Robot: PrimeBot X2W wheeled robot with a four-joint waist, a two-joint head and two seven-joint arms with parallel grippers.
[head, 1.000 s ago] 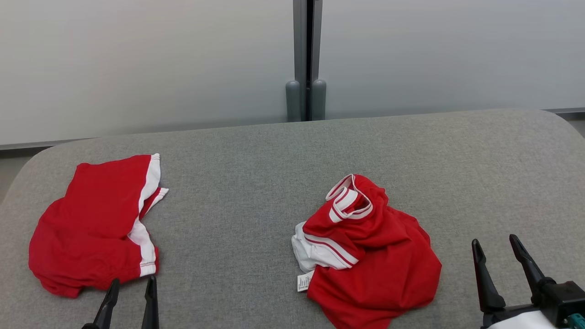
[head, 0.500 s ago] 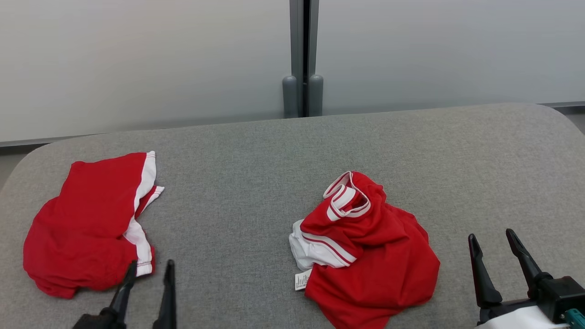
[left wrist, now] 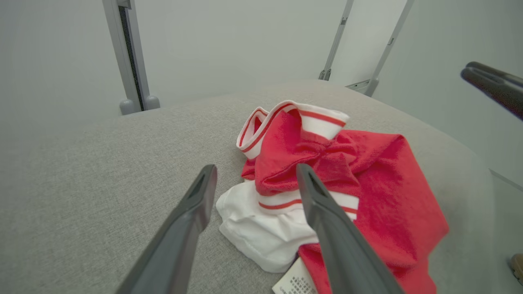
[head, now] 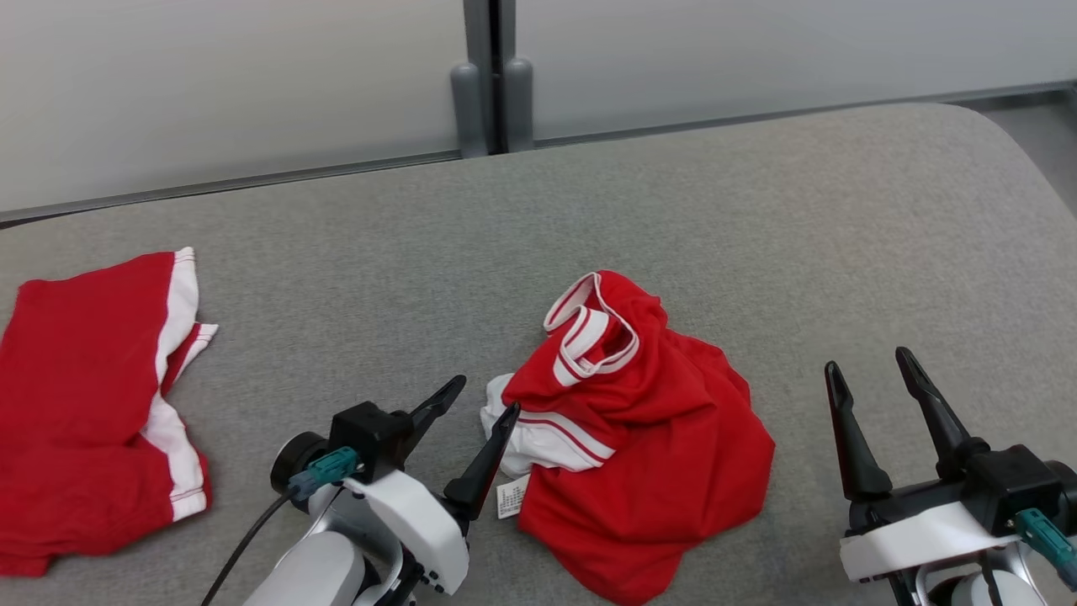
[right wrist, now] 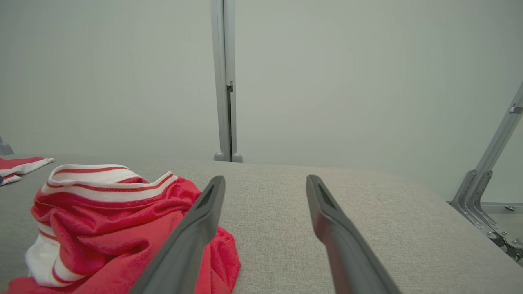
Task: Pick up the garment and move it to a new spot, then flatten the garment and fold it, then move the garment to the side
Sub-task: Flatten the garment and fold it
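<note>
The garment [head: 648, 438] is a crumpled red piece with white striped trim and a white label, lying in a heap in the middle of the grey table [head: 757, 210]. My left gripper [head: 486, 396] stands open just left of the heap, its fingertips beside the white edge and nothing between them. In the left wrist view the garment [left wrist: 367, 183] lies right beyond the open left gripper [left wrist: 256, 167]. My right gripper [head: 867, 360] is open over bare table to the garment's right. In the right wrist view the garment [right wrist: 102, 212] sits left of the right gripper [right wrist: 265, 178].
A second red garment with white trim [head: 84, 404] lies fairly flat at the table's left edge. A pale wall panel with a grey post [head: 492, 76] runs behind the table. The table's rounded right corner [head: 1010, 143] is close by.
The head camera has swung, shifting the whole picture left and up. My left gripper has moved right and forward, from near the left garment to the crumpled garment's white edge. Both grippers stay open.
</note>
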